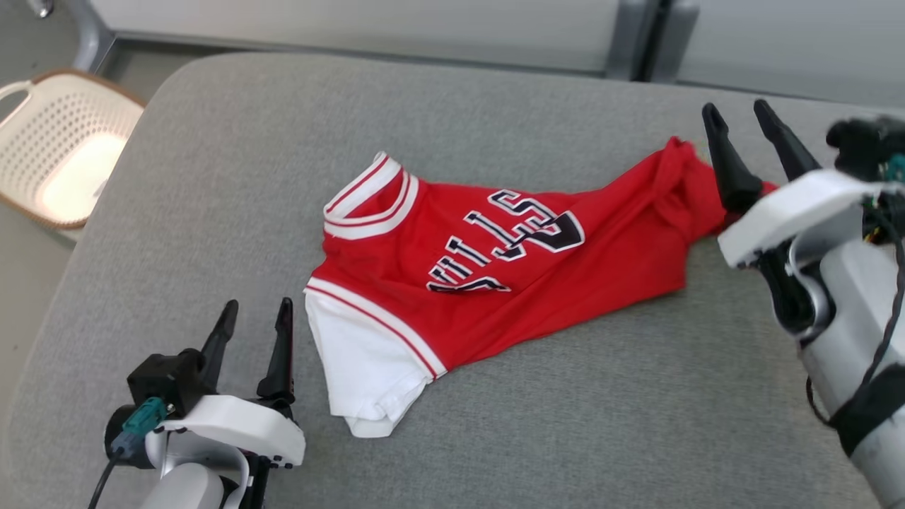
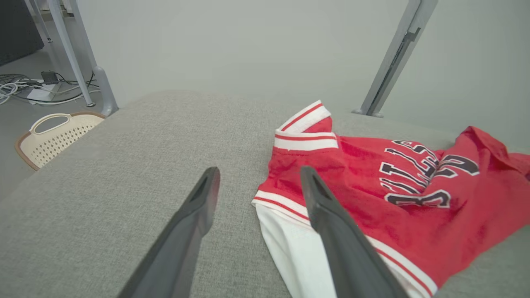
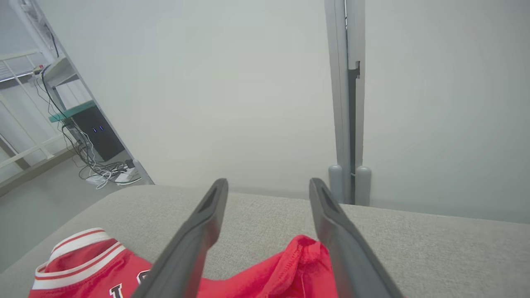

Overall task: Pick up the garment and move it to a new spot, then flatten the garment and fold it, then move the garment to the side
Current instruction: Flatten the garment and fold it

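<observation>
- My left claw [image 1: 257, 304] sits at 7 o'clock in the head view, its two fingers apart with nothing between them.
- It is just beside the white sleeve [image 1: 353, 367] of the garment [image 1: 601, 233]. I cannot tell whether it touches the cloth.
- My right claw [image 1: 737, 107] is at 2 o'clock, its fingers spread wide and gripping nothing.
- The garment, a red jersey with white trim and dark lettering, lies crumpled across the middle of the grey padded surface [image 1: 212, 177].
- Its collar points to 11 o'clock, and its bunched hem [image 3: 304, 248] runs out to 2 o'clock.
- In my right wrist view that hem lies low between my fingers. I cannot tell whether they touch it.
- A cream basket [image 1: 42, 127] stands off the surface at 10 o'clock.
</observation>
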Robot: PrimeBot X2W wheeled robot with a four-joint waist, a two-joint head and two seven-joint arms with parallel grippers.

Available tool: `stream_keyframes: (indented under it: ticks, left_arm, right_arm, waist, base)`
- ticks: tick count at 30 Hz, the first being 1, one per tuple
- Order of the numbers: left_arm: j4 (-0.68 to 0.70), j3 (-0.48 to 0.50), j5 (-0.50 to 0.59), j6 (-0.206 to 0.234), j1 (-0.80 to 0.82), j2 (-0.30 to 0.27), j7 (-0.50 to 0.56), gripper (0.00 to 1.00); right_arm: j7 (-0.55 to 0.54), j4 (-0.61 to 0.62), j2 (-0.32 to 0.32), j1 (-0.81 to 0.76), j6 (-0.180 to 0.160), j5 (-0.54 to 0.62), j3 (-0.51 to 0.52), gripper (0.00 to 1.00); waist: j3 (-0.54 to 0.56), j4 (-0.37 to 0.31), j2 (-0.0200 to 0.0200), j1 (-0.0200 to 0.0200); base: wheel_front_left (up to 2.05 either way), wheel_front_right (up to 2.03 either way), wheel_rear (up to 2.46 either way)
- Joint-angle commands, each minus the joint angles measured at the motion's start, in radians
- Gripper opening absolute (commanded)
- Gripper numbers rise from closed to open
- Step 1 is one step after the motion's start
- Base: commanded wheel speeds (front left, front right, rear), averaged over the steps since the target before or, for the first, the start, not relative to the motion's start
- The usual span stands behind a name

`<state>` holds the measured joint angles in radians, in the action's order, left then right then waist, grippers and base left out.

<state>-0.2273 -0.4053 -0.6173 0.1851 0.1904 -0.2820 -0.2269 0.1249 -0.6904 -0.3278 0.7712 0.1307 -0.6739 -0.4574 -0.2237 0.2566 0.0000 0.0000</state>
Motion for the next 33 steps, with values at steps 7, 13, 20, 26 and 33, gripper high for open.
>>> stream_keyframes:
  ticks: [7,13,20,26,33]
  left_arm:
    - [0.041,0.033,-0.008,0.027,-0.067,-0.043,-0.005,1.00]
    - [0.087,0.036,-0.016,0.046,-0.107,-0.065,0.020,1.00]
    - [0.120,0.017,-0.006,0.055,-0.092,-0.062,0.043,1.00]
    - [0.114,0.003,-0.008,0.050,-0.071,-0.045,0.045,1.00]
    - [0.096,-0.005,-0.013,0.036,-0.044,-0.031,0.034,1.00]
  right_arm:
    - [0.112,0.053,0.021,-0.239,0.000,-0.027,0.031,1.00]
    - [0.077,0.088,0.057,-0.374,0.000,-0.047,0.048,1.00]
    - [-0.042,0.035,0.075,-0.284,0.000,-0.026,0.022,1.00]
    - [-0.138,-0.074,0.076,-0.142,0.000,-0.002,-0.008,1.00]
    - [-0.248,-0.237,0.068,-0.016,0.000,0.046,-0.032,1.00]
  waist:
    - [0.140,-0.123,0.0000,0.0000]
    - [0.153,-0.146,0.0000,0.0000]
    - [0.114,-0.108,0.0000,0.0000]
    - [0.054,-0.047,0.0000,0.0000]
    - [0.006,0.009,0.0000,0.0000]
  base:
    - [0.00,0.00,0.00]
    - [0.00,0.00,0.00]
    - [0.00,0.00,0.00]
    - [0.00,0.00,0.00]
    - [0.00,0.00,0.00]
